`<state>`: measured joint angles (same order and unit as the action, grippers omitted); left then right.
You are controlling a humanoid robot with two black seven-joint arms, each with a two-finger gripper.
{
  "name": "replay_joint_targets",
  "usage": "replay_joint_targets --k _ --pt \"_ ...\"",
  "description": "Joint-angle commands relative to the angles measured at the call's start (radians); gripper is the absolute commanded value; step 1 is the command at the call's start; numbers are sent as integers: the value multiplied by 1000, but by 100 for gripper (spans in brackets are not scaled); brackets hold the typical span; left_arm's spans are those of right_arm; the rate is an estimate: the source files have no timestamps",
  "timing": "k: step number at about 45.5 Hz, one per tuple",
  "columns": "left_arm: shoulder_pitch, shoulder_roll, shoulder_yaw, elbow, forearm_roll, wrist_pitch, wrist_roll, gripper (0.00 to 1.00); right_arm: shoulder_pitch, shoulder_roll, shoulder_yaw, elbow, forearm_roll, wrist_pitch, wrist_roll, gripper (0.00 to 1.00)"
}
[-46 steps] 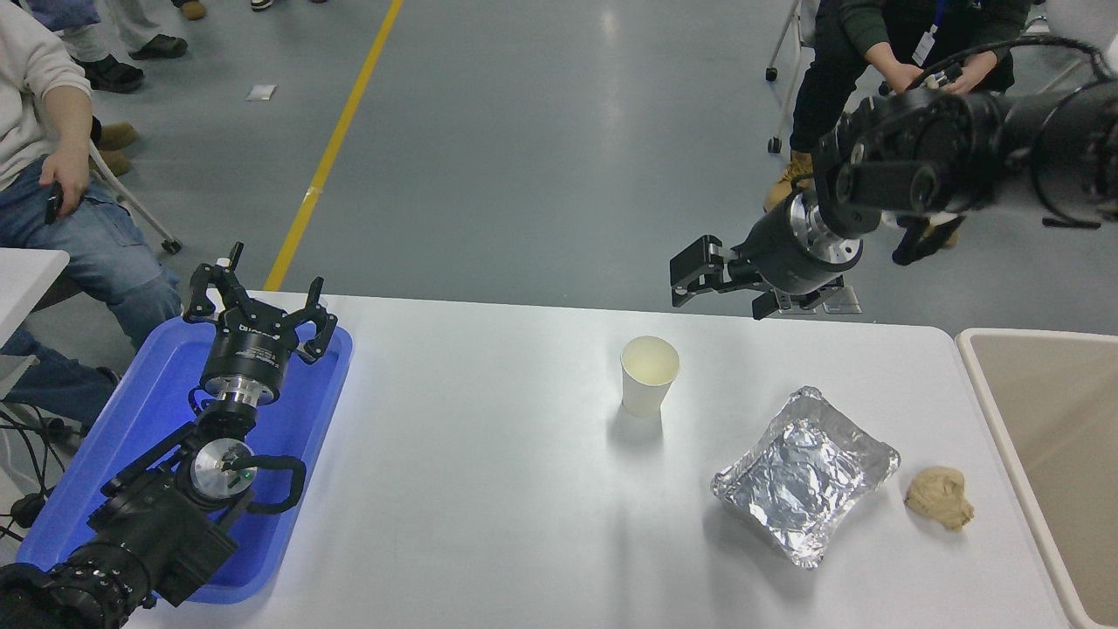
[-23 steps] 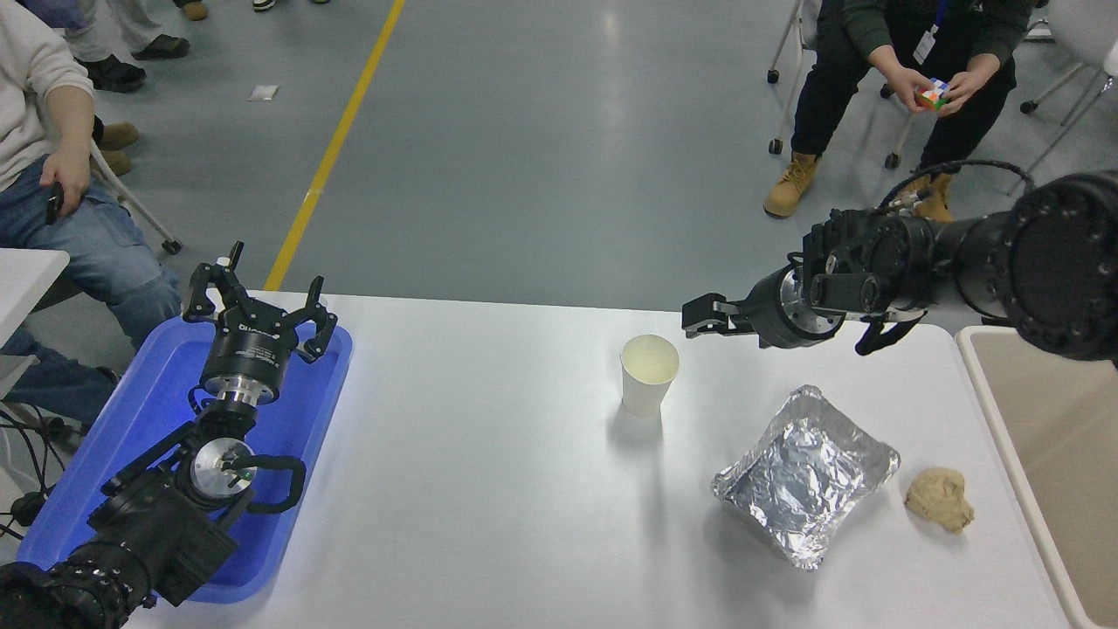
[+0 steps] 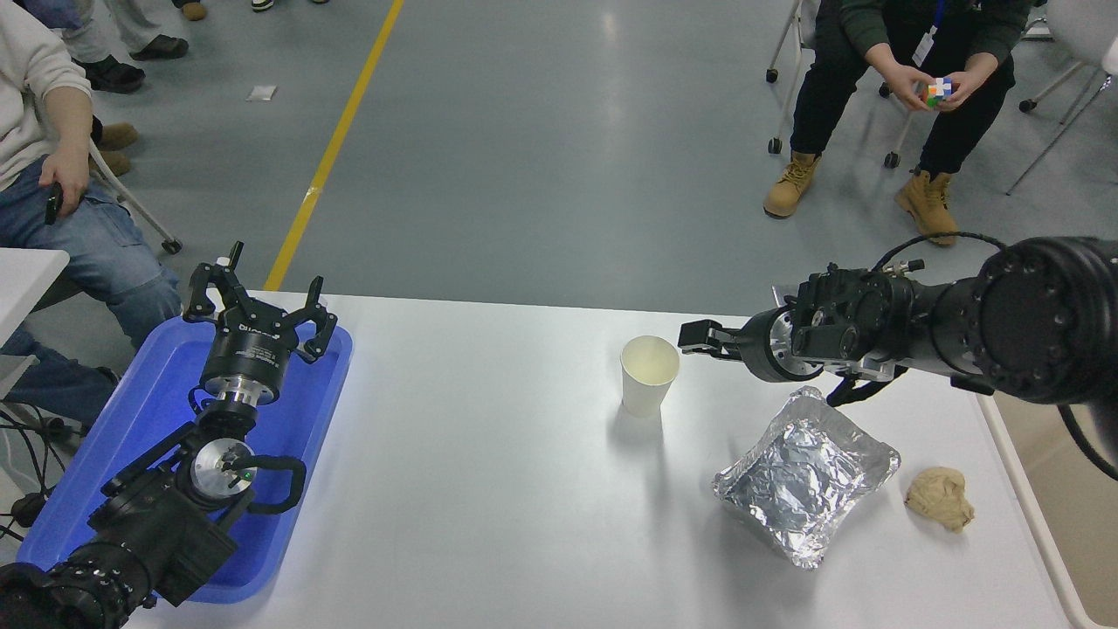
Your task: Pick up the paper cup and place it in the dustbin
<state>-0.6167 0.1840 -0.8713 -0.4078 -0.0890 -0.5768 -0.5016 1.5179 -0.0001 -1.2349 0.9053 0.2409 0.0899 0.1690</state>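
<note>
Black arms, silver wrist flanges, looped black cables, ringed screws.

R gripper (image 3: 696, 337) just beside upright paper cup (image 3: 649, 375) on table (image 3: 489, 489); L arm parked lower left

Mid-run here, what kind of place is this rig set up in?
Probably an industrial hall or robot test floor, not a home: a smooth grey floor with a painted yellow line, wheeled chairs, and people seated watching beyond the white table.
</note>
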Motion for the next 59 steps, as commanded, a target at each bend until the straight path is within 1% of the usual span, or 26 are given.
replay_joint_targets --k 1,9,18,23,32,36,59 --pt "0 -1 0 0 0 0 0 100 -38 0 18 -42 14 -36 -2 99" --pt "0 -1 0 0 0 0 0 100 -71 0 26 -66 20 -47 0 99" --pt "0 -1 0 1 0 0 0 100 -76 0 77 -63 -6 -45 0 99" --pt "0 0 0 0 0 0 0 100 -76 0 107 -57 -72 -39 1 99" --pt "0 -1 0 0 0 0 0 100 -76 0 178 -45 -259 -21 1 99" --pt "0 -1 0 0 0 0 0 100 -77 0 190 -48 -305 -21 1 99" --pt "0 -1 0 0 0 0 0 100 -130 0 209 -83 -299 -22 0 99"
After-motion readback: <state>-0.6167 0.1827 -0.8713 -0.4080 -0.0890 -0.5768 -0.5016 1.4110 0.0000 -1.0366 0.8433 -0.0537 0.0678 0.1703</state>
